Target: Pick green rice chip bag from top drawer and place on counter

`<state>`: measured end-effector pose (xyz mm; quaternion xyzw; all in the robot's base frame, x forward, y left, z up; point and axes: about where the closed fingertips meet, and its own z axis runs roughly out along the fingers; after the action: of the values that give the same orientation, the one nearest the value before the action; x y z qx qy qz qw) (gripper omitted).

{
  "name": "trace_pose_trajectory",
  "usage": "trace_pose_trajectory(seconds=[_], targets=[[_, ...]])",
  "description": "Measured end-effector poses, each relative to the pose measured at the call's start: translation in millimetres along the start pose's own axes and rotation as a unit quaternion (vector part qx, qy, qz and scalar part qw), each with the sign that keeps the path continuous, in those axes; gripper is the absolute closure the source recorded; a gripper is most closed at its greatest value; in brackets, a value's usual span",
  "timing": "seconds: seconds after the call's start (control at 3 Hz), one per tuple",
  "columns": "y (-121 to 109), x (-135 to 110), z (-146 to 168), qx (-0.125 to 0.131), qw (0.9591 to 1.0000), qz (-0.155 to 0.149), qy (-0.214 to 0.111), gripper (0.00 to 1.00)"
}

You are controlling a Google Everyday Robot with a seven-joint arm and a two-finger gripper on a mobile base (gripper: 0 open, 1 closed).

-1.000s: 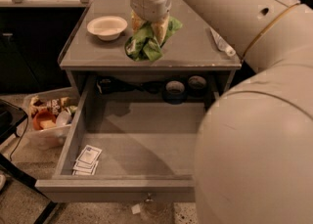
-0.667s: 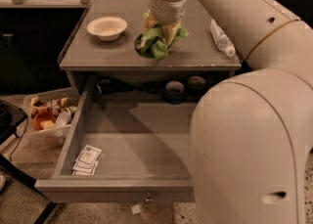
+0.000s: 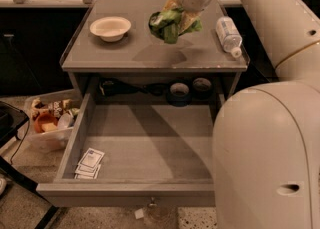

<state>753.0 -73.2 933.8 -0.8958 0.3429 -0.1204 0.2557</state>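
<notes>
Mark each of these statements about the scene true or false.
1. The hand holds the green rice chip bag above the counter. True.
2. The top drawer is shut. False: it stands open, with white packets in its front left corner.
3. A white bowl sits on the counter, left of the bag in the view. True.
4. The plastic bottle stands upright inside the drawer. False: it lies on its side on the counter, right of the bag.
</notes>
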Motion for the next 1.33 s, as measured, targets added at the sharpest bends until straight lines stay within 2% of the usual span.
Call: trace_pose_trajectory(seconds=[0.33,0.67,1.0,1.33], targets=[[2.8,8.8,2.7,0.028,0.9990,0.035,0.001,1.00],[11.2,9.4,14.1,0.035,0.9974,0.062,0.005,1.00],[17.9,5.0,17.8,0.038,0.9955,0.085,0.016,0.81],[22.7,-1.2,20.3,0.039,0.9937,0.103,0.019,0.58]])
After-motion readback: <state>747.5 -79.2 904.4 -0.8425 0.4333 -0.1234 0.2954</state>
